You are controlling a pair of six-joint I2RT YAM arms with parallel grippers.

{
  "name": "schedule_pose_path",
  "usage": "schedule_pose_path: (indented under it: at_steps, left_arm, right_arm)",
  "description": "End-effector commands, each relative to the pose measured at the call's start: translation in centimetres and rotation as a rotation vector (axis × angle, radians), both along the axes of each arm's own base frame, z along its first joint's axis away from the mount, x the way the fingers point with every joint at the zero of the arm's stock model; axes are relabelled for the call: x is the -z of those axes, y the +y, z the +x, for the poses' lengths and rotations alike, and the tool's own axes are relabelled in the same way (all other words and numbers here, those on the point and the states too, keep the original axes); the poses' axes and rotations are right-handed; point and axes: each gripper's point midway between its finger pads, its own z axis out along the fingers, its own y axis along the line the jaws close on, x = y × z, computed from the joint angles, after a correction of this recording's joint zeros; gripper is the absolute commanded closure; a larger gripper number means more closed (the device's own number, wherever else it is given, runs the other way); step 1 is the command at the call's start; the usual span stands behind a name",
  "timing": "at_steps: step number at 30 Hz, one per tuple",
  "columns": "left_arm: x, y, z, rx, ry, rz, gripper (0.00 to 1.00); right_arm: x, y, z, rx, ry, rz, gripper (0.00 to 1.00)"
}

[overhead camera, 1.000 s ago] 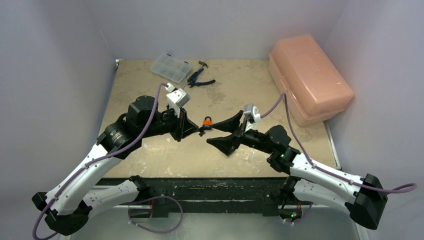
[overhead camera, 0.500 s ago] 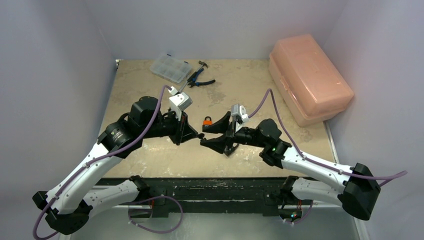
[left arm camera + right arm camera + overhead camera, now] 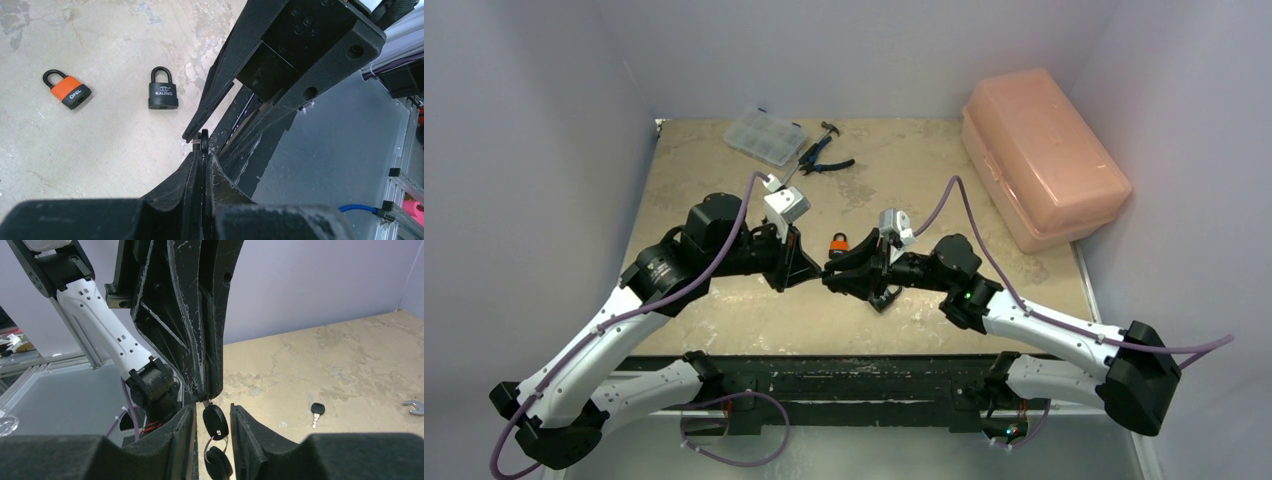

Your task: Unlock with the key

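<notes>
My left gripper [image 3: 812,270] is shut on the blade of a key; in the left wrist view its tips [image 3: 202,146] pinch it. The black key head [image 3: 215,421] hangs below the left fingers [image 3: 200,315], with a ring and a second black key head [image 3: 219,463]. My right gripper [image 3: 212,410] is open, its fingers on either side of the key head with gaps showing. An orange padlock [image 3: 67,89] and a black padlock [image 3: 162,92] lie on the table. The orange padlock [image 3: 838,242] lies just beyond both grippers in the top view.
A loose key [image 3: 316,412] and a wrench end [image 3: 414,407] lie on the table. A clear organiser box [image 3: 767,135] and pliers [image 3: 824,160] sit at the back. A large pink case [image 3: 1044,155] stands at the right.
My right gripper has moved left to the left gripper and narrowed its jaws around the hanging key head. The left arm has barely moved.
</notes>
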Motion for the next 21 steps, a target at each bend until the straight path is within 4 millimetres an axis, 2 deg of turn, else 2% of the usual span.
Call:
schedule_pose_path:
  at_steps: [1,4,9,12,18,21]
  left_arm:
    - [-0.8,-0.4,0.1,0.024,-0.036,-0.032,1.0]
    - [-1.1,-0.4,0.0,0.023,-0.042,-0.039,1.0]
    - [-1.2,-0.3,-0.1,0.025,-0.045,-0.044,1.0]
    - [-1.3,-0.3,-0.1,0.024,-0.046,-0.046,1.0]
    - [-1.4,-0.3,-0.2,0.026,-0.047,-0.051,1.0]
    - [-1.3,-0.3,-0.2,0.026,-0.046,-0.05,1.0]
  right_arm:
    - [-2.5,0.2,-0.3,-0.019,-0.056,0.037,0.64]
    - [-2.3,0.1,-0.3,-0.021,-0.055,0.028,0.64]
    - [-1.6,0.2,-0.1,-0.014,-0.048,-0.008,0.58]
    - [-1.4,0.2,0.0,-0.008,-0.04,-0.02,0.57]
    - [-2.0,0.0,-0.3,-0.017,-0.056,-0.005,0.64]
    - [-2.3,-0.1,-0.6,-0.032,-0.061,-0.002,0.77]
